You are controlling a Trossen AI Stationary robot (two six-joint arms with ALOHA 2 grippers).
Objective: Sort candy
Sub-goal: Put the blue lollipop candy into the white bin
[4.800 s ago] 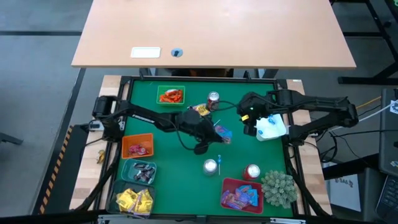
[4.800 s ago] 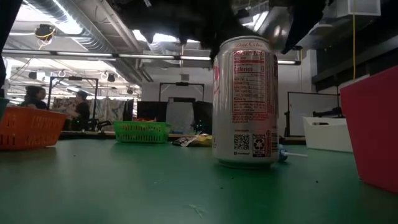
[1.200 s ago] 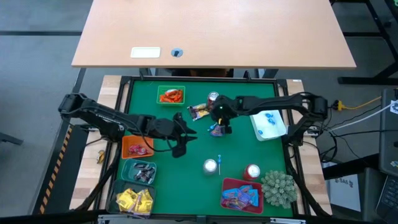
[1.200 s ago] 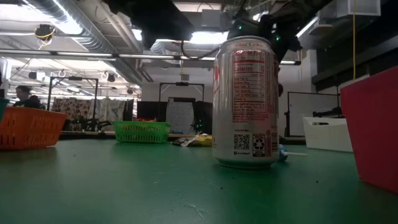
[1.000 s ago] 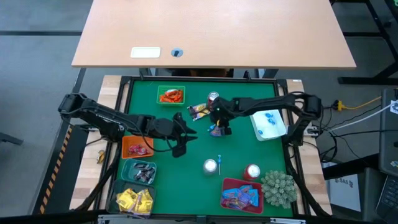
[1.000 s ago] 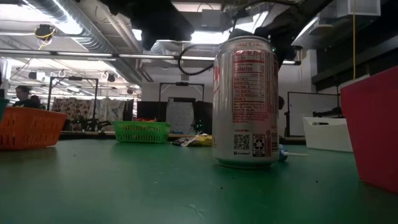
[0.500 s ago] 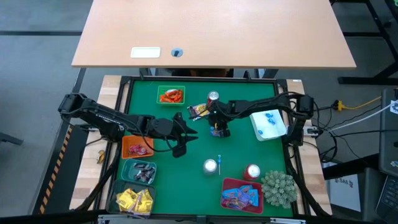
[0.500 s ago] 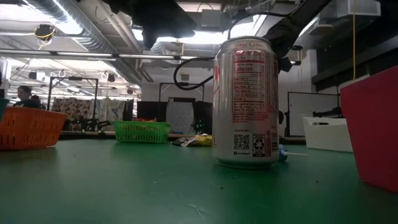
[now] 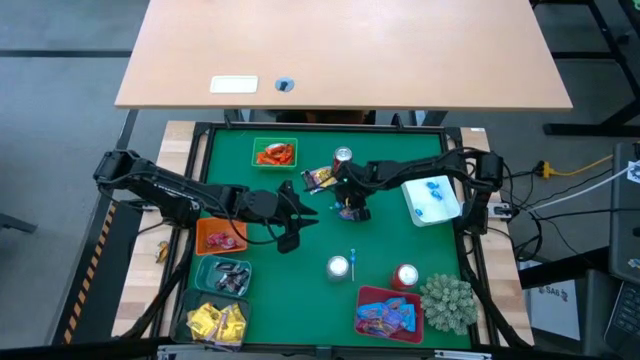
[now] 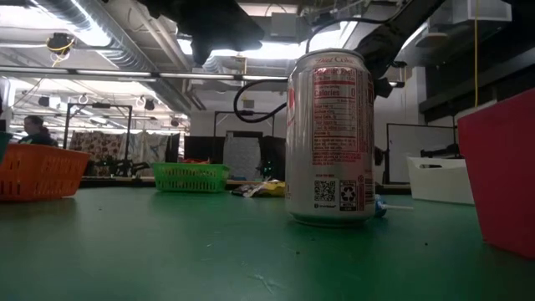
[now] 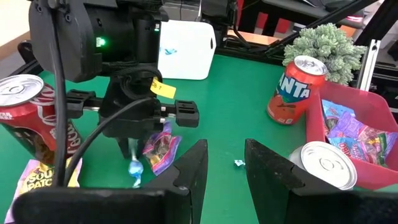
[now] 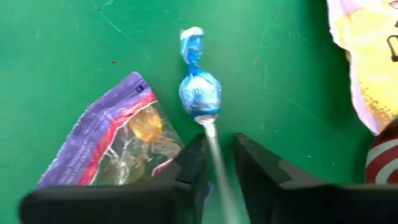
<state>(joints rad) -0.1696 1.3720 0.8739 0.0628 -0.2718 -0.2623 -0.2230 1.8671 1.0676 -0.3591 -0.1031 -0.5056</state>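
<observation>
A blue-wrapped lollipop lies flat on the green mat, next to a purple candy packet. My right gripper points down over them, open by a narrow gap, with the lollipop's stick between its fingers. In the high view it is at mid-table. A yellow packet lies just beyond it. My left gripper hangs open above the mat, left of the candy, with nothing between its fingers. My right gripper comes from above with a finger on either side of the lollipop's stick, well below its wrapped head. A gap shows beside the stick, and I cannot tell whether a finger touches it. The lollipop lies flat on the mat.
Sorted candy fills a green basket, an orange bin, a teal bin, a bin of yellow packets, a red bin and a white bin. Three cans and a spiky plant stand around.
My right gripper has sunk a long way toward the lollipop and the purple packet, and its arm has drawn in toward the table's left. A blue packet has gone from the mat into the red bin.
</observation>
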